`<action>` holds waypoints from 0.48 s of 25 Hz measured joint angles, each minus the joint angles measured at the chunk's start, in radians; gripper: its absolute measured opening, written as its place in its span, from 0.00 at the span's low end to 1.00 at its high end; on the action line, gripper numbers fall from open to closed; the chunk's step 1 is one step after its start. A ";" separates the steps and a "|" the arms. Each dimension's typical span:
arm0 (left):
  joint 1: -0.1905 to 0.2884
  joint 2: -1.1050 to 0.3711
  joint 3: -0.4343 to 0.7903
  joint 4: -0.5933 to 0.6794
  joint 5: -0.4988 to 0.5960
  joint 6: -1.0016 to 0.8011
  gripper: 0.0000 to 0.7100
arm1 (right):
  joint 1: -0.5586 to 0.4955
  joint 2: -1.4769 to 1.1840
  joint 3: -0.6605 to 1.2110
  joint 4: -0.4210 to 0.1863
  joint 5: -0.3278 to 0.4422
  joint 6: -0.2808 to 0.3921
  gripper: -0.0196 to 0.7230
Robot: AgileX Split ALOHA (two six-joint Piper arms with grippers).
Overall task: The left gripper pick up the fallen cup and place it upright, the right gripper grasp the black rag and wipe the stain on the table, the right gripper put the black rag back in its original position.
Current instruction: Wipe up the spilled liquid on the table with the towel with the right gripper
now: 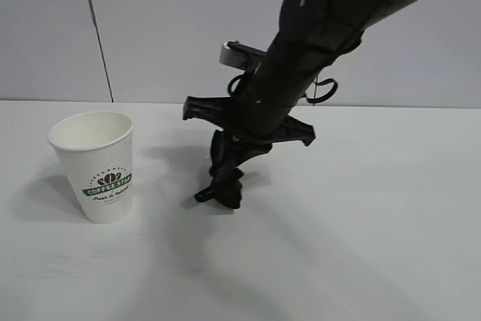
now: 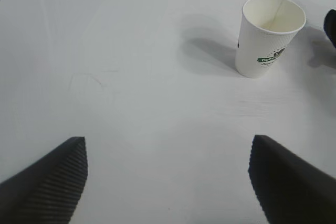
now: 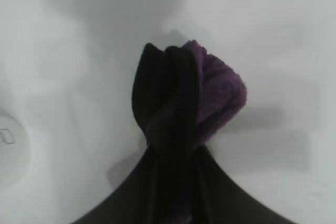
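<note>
Pinched tight in the black, silver-wristed right gripper (image 1: pixel 225 180), bunched black-and-purple rag (image 1: pixel 227 186) pressed to white table (image 1: pixel 361 246) for wiping; dimpled white paper cup (image 1: pixel 96 165) upright, ribbed-wrist left gripper (image 2: pixel 168 182) spread wide, idle.

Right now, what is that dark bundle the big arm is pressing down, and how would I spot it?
Start at the wide white table, then find the thick black arm leaning down over its middle. Pinched in the right gripper at its tip is the black rag, its lower end touching the table. Unlike the white paper cup standing to its left, it is soft, bunched and shows a purple fold.
</note>
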 joint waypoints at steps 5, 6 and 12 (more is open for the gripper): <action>0.000 0.000 0.000 0.000 0.000 0.000 0.85 | 0.031 0.042 0.000 0.009 -0.043 0.003 0.14; 0.000 0.000 0.000 0.000 0.000 0.000 0.85 | 0.031 0.042 0.000 0.010 -0.044 0.009 0.14; 0.000 0.000 0.000 0.000 0.000 0.000 0.85 | 0.000 0.042 -0.001 0.021 -0.014 0.029 0.14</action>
